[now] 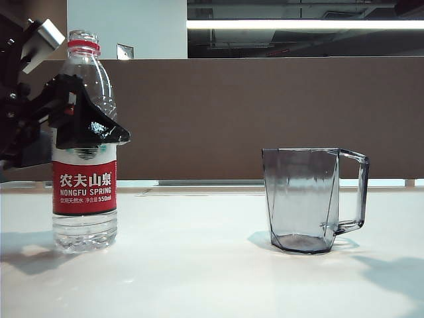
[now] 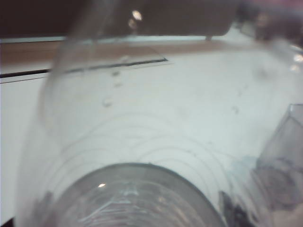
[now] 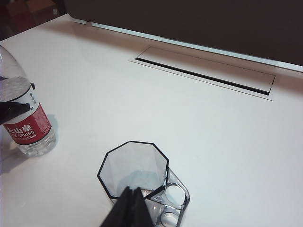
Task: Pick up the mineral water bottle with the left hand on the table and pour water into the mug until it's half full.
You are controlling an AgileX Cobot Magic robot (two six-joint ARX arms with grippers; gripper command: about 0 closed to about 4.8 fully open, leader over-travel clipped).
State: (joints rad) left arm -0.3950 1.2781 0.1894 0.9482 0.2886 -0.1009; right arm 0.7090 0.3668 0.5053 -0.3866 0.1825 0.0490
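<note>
Bottle (image 1: 85, 142) first: your left gripper (image 1: 83, 126) straddles its shoulder, jaws wide, so close squarely before lifting toward the mug (image 1: 306, 199); right gripper (image 3: 129, 210) hovers shut over the mug's side of the table

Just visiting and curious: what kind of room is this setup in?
Probably an office or lab: a white table with a cable slot, a brown partition behind it, and strip lighting under an exposed ceiling.

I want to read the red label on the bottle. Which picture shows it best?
The exterior view: the bottle stands side-on there, with its red label facing the camera. The right wrist view shows it small and cut off at the edge. The left wrist view shows only blurry clear plastic.
</note>
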